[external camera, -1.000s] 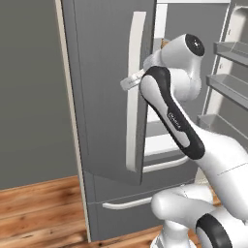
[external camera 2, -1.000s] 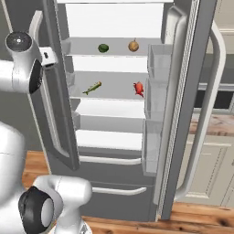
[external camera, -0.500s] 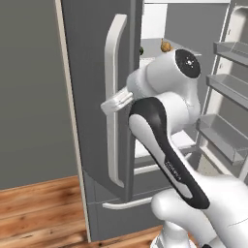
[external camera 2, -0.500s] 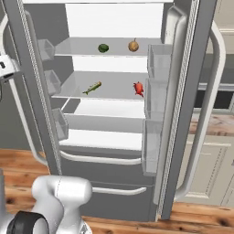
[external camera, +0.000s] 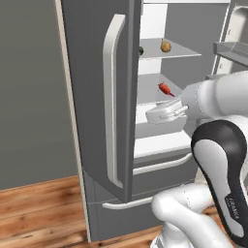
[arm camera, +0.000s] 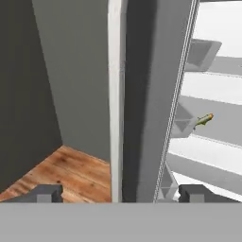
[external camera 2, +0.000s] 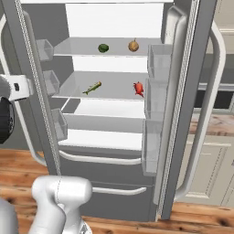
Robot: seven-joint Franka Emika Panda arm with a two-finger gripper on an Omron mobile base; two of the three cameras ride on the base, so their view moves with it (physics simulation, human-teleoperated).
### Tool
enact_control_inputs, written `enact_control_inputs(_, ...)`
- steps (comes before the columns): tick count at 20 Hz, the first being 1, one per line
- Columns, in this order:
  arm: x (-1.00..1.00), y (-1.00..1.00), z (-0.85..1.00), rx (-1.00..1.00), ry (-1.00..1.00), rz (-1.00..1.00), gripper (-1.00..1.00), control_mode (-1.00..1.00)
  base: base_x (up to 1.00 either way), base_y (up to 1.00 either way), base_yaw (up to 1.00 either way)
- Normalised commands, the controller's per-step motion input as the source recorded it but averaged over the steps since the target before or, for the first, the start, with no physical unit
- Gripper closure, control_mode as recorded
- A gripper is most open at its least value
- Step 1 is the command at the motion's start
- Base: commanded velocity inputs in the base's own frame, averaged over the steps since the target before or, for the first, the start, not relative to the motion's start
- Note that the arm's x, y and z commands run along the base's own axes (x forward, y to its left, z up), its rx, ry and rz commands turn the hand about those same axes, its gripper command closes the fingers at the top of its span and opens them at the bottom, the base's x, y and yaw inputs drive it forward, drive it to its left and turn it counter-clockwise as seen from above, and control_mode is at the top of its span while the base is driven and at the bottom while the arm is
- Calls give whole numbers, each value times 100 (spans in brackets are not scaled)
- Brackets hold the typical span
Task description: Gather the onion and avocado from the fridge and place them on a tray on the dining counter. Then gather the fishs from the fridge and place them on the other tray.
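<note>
**A:** What does the fridge [external camera 2: 114, 114] look like from the right base view?

**B:** Both upper doors stand open. On the top shelf [external camera 2: 105, 48] sit the avocado [external camera 2: 103, 47], a dark green lump, and the onion [external camera 2: 133, 45], golden-brown, to its right, the two apart from each other. One shelf down lie a greenish fish [external camera 2: 92, 87] on the left and a red fish [external camera 2: 138, 88] on the right, well apart.

**A:** And the gripper [arm camera: 118, 193]?

**B:** In the hand view its two dark fingertips [arm camera: 46, 193] stand wide, with nothing between them. The pale curved handle [arm camera: 115, 99] of the left door [arm camera: 146, 94] runs upright through the gap, but the fingertips are clear of it on both sides. Past the door's edge, the greenish fish shows on its shelf.

**A:** Where is the hand in the left base view?

**B:** It sits just right of the left door's edge, in front of the open compartment, level with the lower shelf. The onion shows on the top shelf; the dark spot beside it, half hidden by the door, is probably the avocado. The red fish lies just above the hand.

**A:** The floor?

**B:** Wooden planks [external camera: 38, 208], brown, meeting a grey wall [external camera: 29, 87] left of the fridge.
</note>
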Motion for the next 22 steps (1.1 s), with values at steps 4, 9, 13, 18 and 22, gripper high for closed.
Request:
enact_control_inputs(4, -25, -97, 1, 28, 19, -7, -100, -100, 0, 0, 0)
enact_control_inputs(9, -10, -68, -2, 26, 17, -9, -100, -100, 0, 0, 0)
enact_control_inputs(13, 14, -11, 0, 15, 20, -8, -100, -100, 0, 0, 0)
enact_control_inputs(18, 30, -1, -1, 10, 19, -7, -100, -100, 0, 0, 0)
enact_control_inputs(22, 33, 0, 0, 13, 21, -2, -100, -100, 0, 0, 0)
